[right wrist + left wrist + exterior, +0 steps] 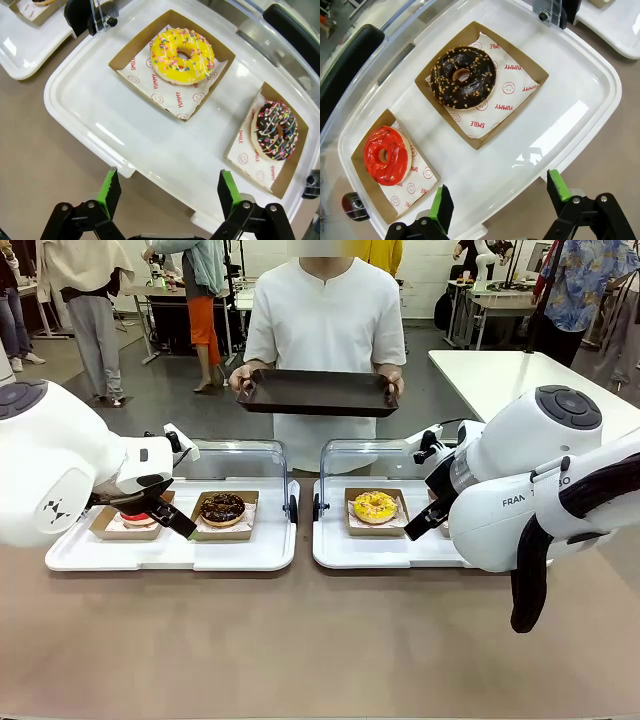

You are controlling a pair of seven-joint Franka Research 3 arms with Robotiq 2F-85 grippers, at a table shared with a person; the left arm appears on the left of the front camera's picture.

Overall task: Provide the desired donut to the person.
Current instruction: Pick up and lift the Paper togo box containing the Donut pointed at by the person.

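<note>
The left claw [500,196] and right claw [168,191] are hovering spread and empty, robot-side of the person's [325,320] dark tray [318,392], probably needing a choice among the donuts [482,75] before grasping.

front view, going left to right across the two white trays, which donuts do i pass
red donut → chocolate donut → yellow donut
</note>
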